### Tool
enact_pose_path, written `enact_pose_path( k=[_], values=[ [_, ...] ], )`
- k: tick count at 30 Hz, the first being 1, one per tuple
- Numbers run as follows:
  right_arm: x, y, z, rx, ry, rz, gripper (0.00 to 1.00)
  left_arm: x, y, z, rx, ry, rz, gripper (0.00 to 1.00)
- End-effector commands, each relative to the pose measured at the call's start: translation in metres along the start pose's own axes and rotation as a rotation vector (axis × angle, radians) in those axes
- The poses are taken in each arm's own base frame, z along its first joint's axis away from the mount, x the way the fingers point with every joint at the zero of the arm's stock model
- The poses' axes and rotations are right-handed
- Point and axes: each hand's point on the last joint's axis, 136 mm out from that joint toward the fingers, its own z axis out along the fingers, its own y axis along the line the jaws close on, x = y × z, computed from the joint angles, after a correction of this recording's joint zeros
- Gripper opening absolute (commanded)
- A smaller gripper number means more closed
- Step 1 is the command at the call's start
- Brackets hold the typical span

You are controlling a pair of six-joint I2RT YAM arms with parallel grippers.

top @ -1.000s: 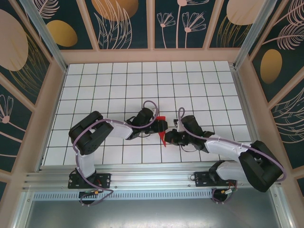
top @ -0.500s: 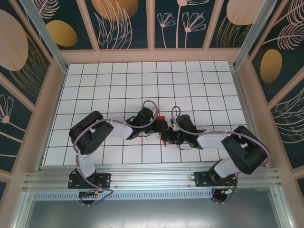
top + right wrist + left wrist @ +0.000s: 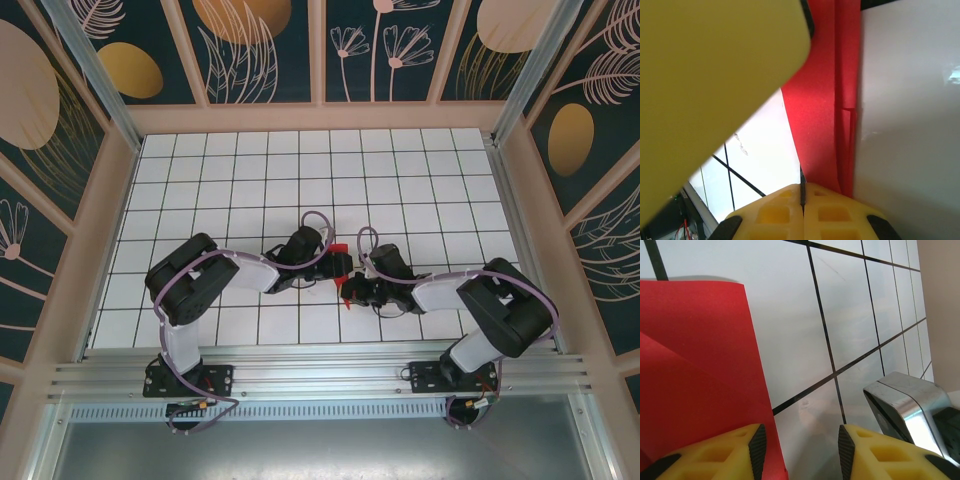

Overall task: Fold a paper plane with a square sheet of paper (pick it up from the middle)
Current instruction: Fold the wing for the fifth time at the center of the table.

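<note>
The red paper [image 3: 345, 295] lies folded into a narrow creased strip on the white grid table [image 3: 300, 170] between my two grippers. In the left wrist view the paper [image 3: 700, 365] shows a diagonal fold, and its right edge runs down into the gap of my left gripper [image 3: 800, 437]. That gripper stands open, its left finger [image 3: 735, 450] over the paper. My right gripper [image 3: 802, 192] is shut, and the lower edge of the layered paper [image 3: 825, 100] runs into its seam. In the top view the left gripper [image 3: 342, 265] and right gripper [image 3: 352, 290] nearly touch.
A blurred yellow finger of the left gripper [image 3: 715, 75] looms close over the right wrist camera. The metal and black body of the right gripper [image 3: 910, 405] sits just right of my left fingers. Wooden walls [image 3: 320, 118] ring the table.
The right arm has folded in, its elbow swinging left and forward, and its gripper has shifted slightly left along the paper and closed fully. The left arm has stayed still.
</note>
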Motion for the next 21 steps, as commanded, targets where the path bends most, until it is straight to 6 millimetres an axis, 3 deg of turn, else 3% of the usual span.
enact_pose_path(
  k=[1, 21],
  values=[
    [0.051, -0.075, -0.003, 0.244, 0.143, 0.095, 0.03, 0.006, 0.034, 0.001, -0.072, 0.025, -0.002, 0.45],
    [0.06, -0.081, -0.002, 0.256, 0.201, 0.078, 0.0, -0.027, 0.008, -0.008, 0.117, -0.058, 0.164, 0.49]
  ],
)
